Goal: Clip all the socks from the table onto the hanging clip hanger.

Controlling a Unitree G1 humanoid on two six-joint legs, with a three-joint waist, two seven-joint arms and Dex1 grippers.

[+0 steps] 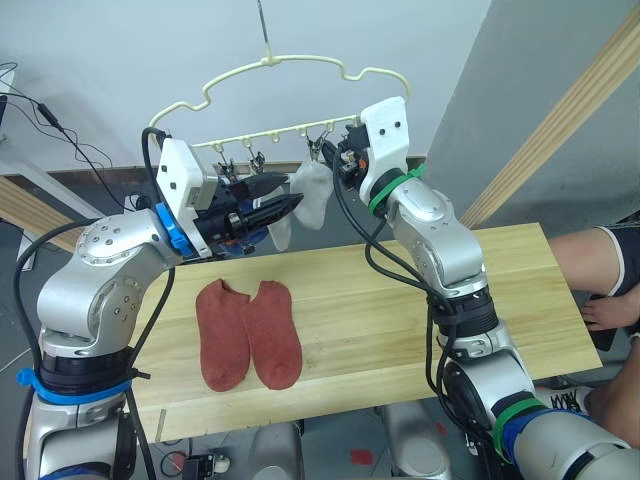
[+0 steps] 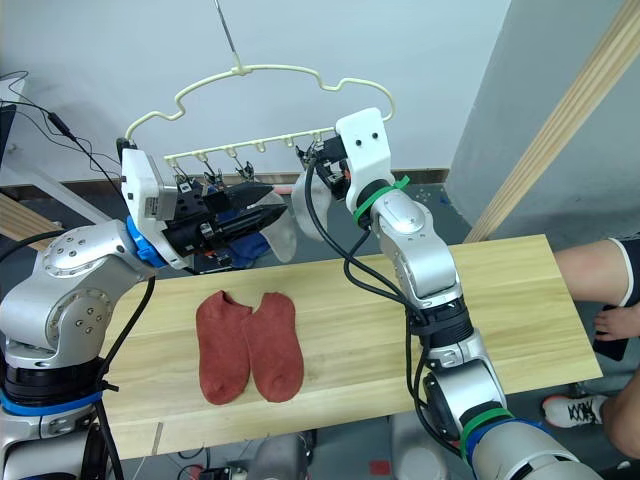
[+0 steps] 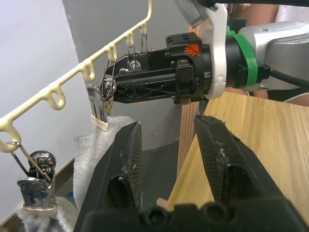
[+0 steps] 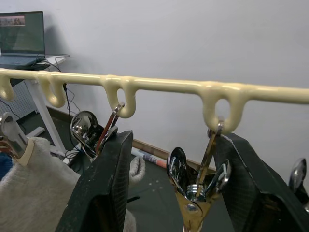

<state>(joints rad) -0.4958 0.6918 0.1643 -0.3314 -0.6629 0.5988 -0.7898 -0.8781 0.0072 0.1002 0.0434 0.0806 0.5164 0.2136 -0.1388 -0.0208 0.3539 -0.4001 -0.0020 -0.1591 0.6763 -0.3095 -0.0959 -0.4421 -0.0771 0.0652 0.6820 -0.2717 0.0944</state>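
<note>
Currently, both grippers are raised at the clip hanger point(image 1: 300, 75), well above the table point(image 1: 400, 300). The two rust-red socks point(image 1: 247, 334) lie side by side below, long axes running front to back, nearer the left gripper point(image 1: 290, 206). Left fingers stand apart, empty. The right gripper point(image 4: 171, 181) straddles an empty clip point(image 4: 195, 186), fingers apart.

Pale wall point(image 1: 100, 50), grey floor, laptop point(image 4: 21, 38) on desk.
</note>
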